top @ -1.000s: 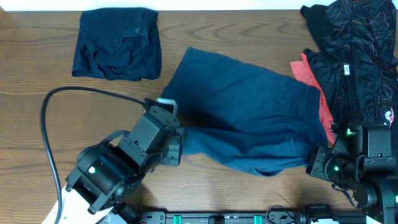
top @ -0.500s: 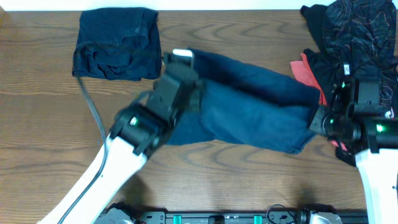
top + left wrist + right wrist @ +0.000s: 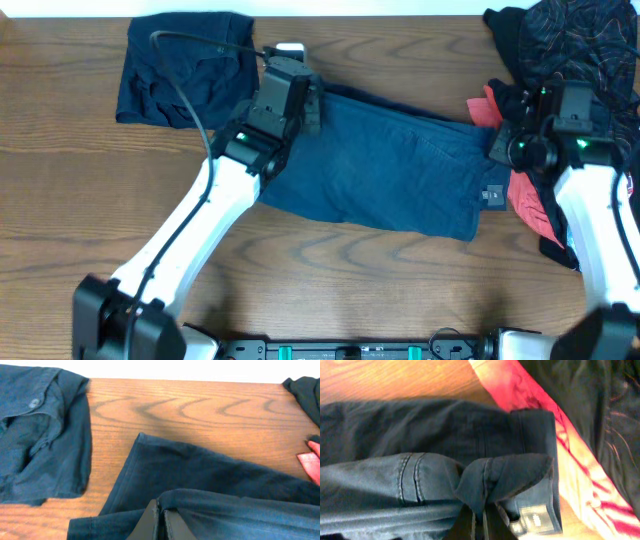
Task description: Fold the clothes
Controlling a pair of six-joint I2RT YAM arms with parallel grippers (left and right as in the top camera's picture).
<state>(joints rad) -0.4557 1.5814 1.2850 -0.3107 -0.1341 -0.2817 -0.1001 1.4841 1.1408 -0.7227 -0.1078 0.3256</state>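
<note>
My overhead camera looks straight down from well above and takes in the whole wooden table (image 3: 400, 290), with its far edge at the top of frame. My left wrist camera sits low and close, facing along the tabletop toward that far edge across the navy shorts (image 3: 210, 475). It shares the folded dark garment (image 3: 40, 445) with the overhead. My right wrist camera points steeply down, very near the shorts' waistband end and its label (image 3: 532, 521), and shares the red garment (image 3: 520, 390) with both other views.
</note>
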